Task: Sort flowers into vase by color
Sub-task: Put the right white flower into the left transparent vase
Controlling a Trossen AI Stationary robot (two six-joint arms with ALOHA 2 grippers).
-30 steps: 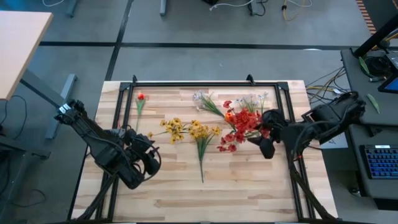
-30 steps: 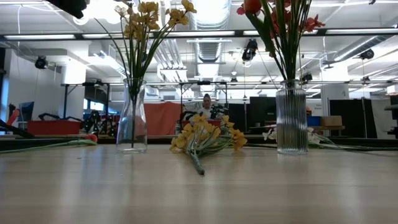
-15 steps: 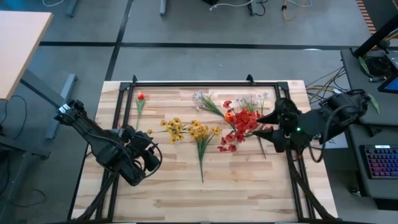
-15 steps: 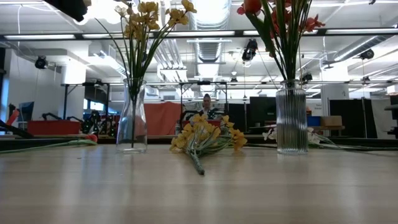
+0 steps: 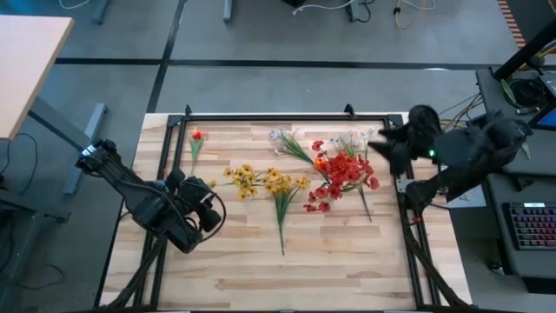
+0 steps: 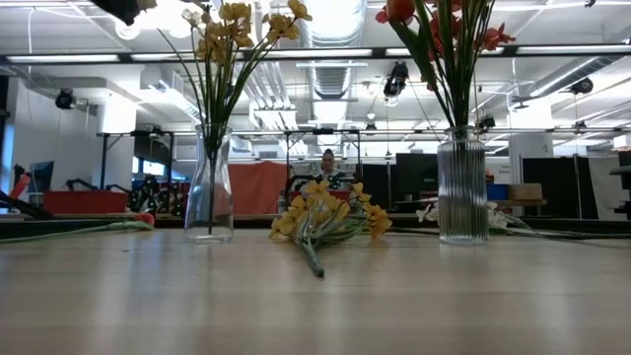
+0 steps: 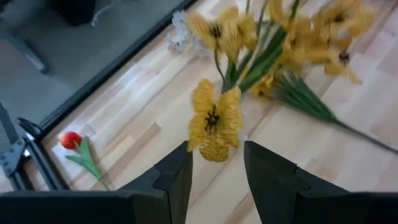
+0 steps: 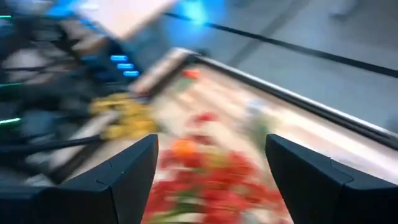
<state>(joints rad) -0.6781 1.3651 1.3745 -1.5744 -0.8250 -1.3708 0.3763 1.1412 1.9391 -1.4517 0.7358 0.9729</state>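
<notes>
Yellow flowers (image 6: 235, 30) stand in a clear glass vase (image 6: 209, 192), seen from above as yellow flowers (image 5: 246, 180). Red flowers (image 5: 343, 169) fill a ribbed glass vase (image 6: 463, 187). A loose yellow spray (image 5: 282, 196) lies on the table between the vases. White sprays (image 5: 282, 137) and a red tulip (image 5: 196, 139) lie near the far edge. My left gripper (image 5: 211, 211) is open, near-left of the yellow flowers, with a yellow blossom (image 7: 214, 124) ahead of its fingers. My right gripper (image 5: 380, 142) is open, raised beyond the red flowers (image 8: 205, 180).
A black frame (image 5: 287, 116) runs along the table's far edge and both sides. A green stalk (image 5: 363, 200) lies on the wood to the right of the red vase. Bare wood (image 5: 287, 269) fills the near half of the table. A person (image 6: 327, 163) sits far behind.
My right gripper has pulled away from the near-right side of the red flowers, rising and swinging toward the far right corner, uncovering a green stalk on the wood. My left gripper has edged a little toward the far edge. The flowers and vases have stayed put.
</notes>
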